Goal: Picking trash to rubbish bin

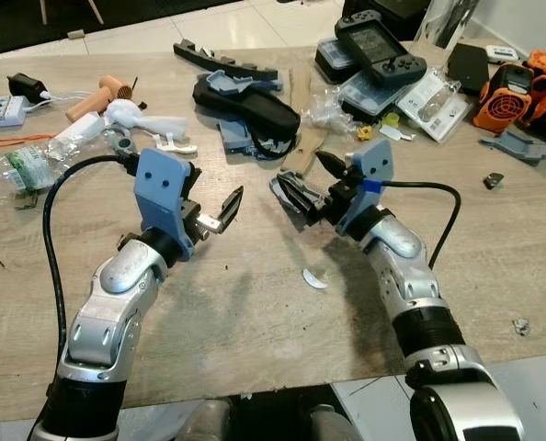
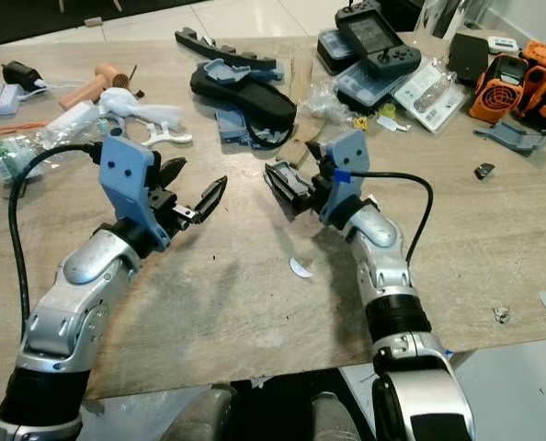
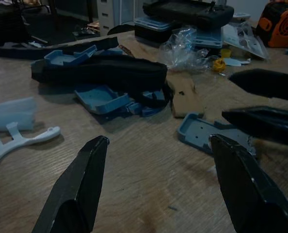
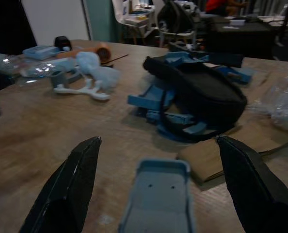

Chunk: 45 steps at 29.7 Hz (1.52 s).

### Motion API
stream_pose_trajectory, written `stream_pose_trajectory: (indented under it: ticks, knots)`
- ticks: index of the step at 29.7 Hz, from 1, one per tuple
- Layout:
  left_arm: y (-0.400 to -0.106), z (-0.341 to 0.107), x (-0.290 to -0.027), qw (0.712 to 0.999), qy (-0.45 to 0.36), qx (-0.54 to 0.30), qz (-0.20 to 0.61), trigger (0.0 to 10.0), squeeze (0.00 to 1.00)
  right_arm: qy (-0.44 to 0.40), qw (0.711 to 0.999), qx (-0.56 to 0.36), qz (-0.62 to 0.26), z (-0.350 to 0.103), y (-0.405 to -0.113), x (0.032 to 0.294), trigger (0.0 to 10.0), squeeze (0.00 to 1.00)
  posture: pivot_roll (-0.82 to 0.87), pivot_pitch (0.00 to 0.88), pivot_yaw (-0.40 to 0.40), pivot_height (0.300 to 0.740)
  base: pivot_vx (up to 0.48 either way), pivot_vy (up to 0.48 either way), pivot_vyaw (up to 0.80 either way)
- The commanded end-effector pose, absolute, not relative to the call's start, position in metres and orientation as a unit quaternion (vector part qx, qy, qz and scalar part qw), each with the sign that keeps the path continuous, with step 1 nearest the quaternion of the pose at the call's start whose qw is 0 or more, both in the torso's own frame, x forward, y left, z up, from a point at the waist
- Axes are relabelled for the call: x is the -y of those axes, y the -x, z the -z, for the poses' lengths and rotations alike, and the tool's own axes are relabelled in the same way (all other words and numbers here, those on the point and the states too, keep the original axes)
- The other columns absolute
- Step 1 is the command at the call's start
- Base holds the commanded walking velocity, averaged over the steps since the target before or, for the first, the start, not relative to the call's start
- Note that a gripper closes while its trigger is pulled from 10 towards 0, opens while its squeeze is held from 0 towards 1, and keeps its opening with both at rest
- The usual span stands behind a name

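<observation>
Both arms reach over a cluttered wooden table [image 1: 255, 303]. My left gripper [image 1: 209, 195] hovers open above the tabletop with nothing between its fingers. My right gripper [image 1: 312, 184] faces it, also open, just over a small blue-grey plastic tray piece [image 4: 158, 199], which also shows in the left wrist view [image 3: 202, 133]. A white scrap [image 1: 314, 278] lies on the table near my right forearm. Beyond the grippers lie a cardboard strip [image 1: 301, 152], a crumpled clear bag [image 1: 324, 110] and a white plastic bracket [image 1: 172, 142].
A black pouch [image 1: 250, 103] with blue parts sits behind the grippers. Wrappers and a bottle [image 1: 34, 165] lie at the left. A game console [image 1: 379, 46] and an orange fan [image 1: 503, 96] are at the far right. A small crumpled scrap [image 1: 521, 325] lies near the right edge.
</observation>
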State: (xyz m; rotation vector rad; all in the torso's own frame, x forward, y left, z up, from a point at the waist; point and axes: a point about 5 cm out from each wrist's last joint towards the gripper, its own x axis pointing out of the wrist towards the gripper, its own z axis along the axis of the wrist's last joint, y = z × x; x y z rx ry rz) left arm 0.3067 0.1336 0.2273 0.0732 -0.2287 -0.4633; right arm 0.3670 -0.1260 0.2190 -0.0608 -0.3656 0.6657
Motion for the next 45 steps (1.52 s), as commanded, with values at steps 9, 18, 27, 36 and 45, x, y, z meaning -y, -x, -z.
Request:
stream_pose_trajectory:
  ticks: [9, 18, 27, 36, 45]
  knots:
    - [-0.299, -0.224, -0.132, 0.955, -0.030, 0.109, 0.275, 10.0, 0.00, 0.173, 0.885, 0.130, -0.412, -0.208, -0.345, 0.123, 10.0, 1.00, 0.06, 0.227, 0.042, 0.740, 0.000, 0.000, 0.00]
    - [-0.292, -0.215, -0.119, 0.940, -0.051, 0.091, 0.324, 10.0, 0.00, 0.332, 0.855, 0.072, -0.393, -0.180, -0.340, 0.143, 10.0, 0.00, 0.05, 0.235, 0.050, 0.740, 0.000, 0.000, 0.00]
    - [-0.291, -0.213, -0.113, 0.930, -0.064, 0.086, 0.352, 10.0, 0.00, 0.405, 0.830, 0.059, -0.379, -0.178, -0.345, 0.157, 10.0, 0.00, 0.05, 0.245, 0.052, 0.740, 0.000, 0.000, 0.00]
    - [-0.292, -0.215, -0.111, 0.929, -0.068, 0.089, 0.353, 10.0, 0.00, 0.460, 0.810, 0.072, -0.356, -0.180, -0.355, 0.163, 10.0, 0.00, 0.05, 0.255, 0.055, 0.740, 0.000, 0.000, 0.00]
    - [-0.293, -0.216, -0.110, 0.928, -0.066, 0.091, 0.354, 10.0, 0.00, 0.463, 0.820, 0.049, -0.334, -0.165, -0.367, 0.173, 10.0, 0.00, 0.06, 0.267, 0.058, 0.740, 0.000, 0.000, 0.00]
